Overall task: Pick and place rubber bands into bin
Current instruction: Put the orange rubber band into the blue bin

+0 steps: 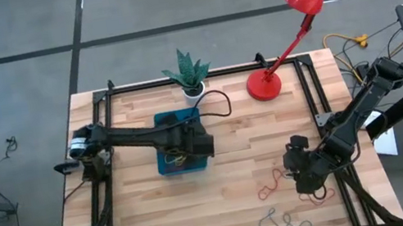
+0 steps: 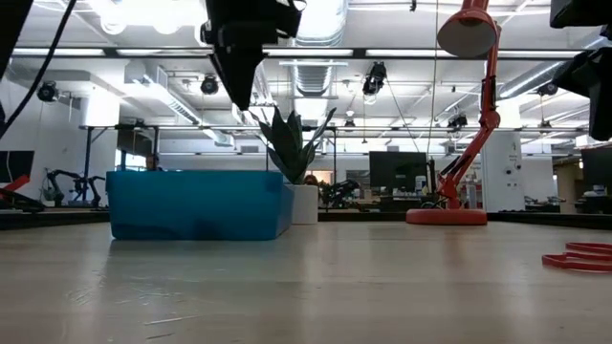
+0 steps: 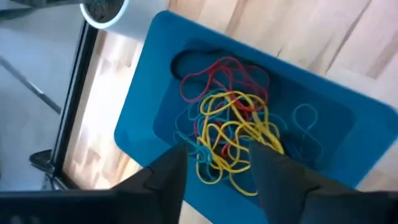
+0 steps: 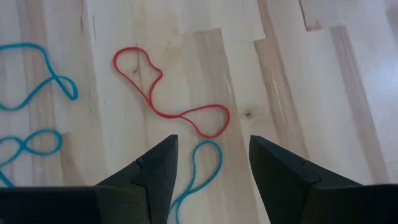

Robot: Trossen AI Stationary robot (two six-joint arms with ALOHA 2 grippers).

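meanwhile the left claw (image 3: 214, 180) is hovering, fingers apart, directly over the shallow teal-blue plastic bin (image 3: 149, 93) holding tangled red and yellow rubber bands (image 3: 233, 134). the right claw (image 4: 208, 168) is hanging open just above a thin red rubber loop (image 4: 168, 93) lying on the wooden table (image 4: 298, 81).

The worktop (image 1: 162, 220) is pale wood in jointed strips, smooth with a faint sheen. The bin (image 3: 149, 93) looks like smooth, matt teal plastic. The rubber bands (image 3: 233, 134) are thin, limp, dull rubber. The lamp (image 1: 267, 83) seems to be glossy red-painted metal.
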